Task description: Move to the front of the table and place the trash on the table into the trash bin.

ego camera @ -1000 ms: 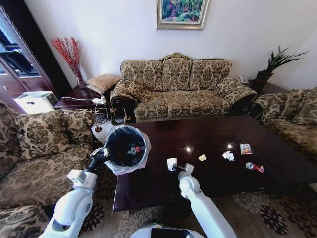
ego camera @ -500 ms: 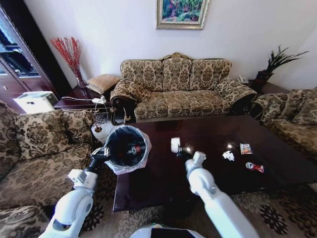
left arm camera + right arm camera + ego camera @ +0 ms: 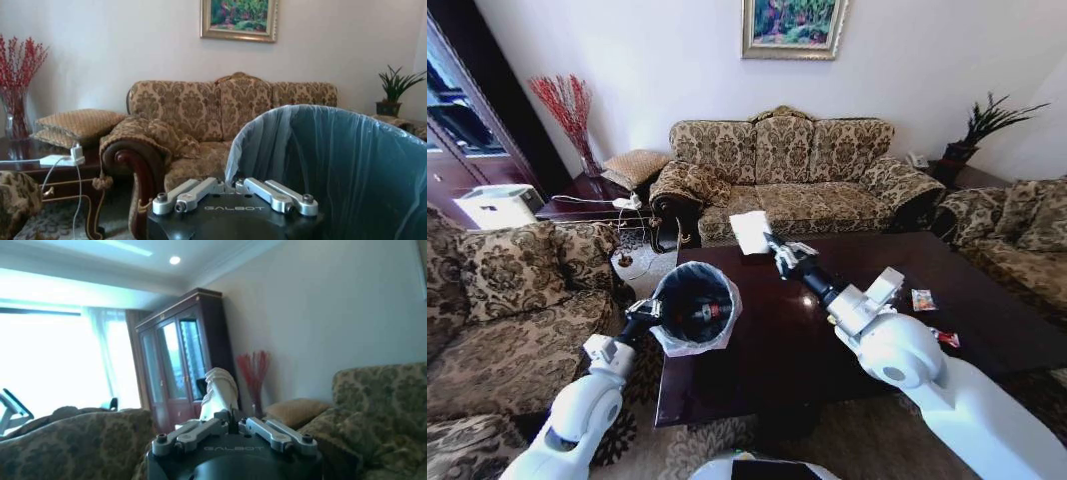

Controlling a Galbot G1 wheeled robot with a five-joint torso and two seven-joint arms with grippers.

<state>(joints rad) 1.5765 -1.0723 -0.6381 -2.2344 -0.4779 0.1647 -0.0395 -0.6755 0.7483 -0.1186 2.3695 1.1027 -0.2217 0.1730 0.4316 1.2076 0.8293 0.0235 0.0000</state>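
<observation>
Nearest the robot, the left gripper (image 3: 649, 312) has its fingers (image 3: 175, 196) clamped on the rim of the small round black trash bin lined with a whitish plastic bag (image 3: 693, 308), holding it in the air just off the near left corner of the glossy dark brown wooden table (image 3: 757, 345); a bottle with a red label lies inside it. The right gripper (image 3: 772, 250) reaches out above the table's far left part, beyond the bin, its fingers (image 3: 200, 428) pinching a crumpled white piece of paper (image 3: 750, 232). On the table's right side, well apart from the bin, lie a small colourful snack wrapper (image 3: 923, 299) and a red-and-clear wrapper (image 3: 948, 339).
</observation>
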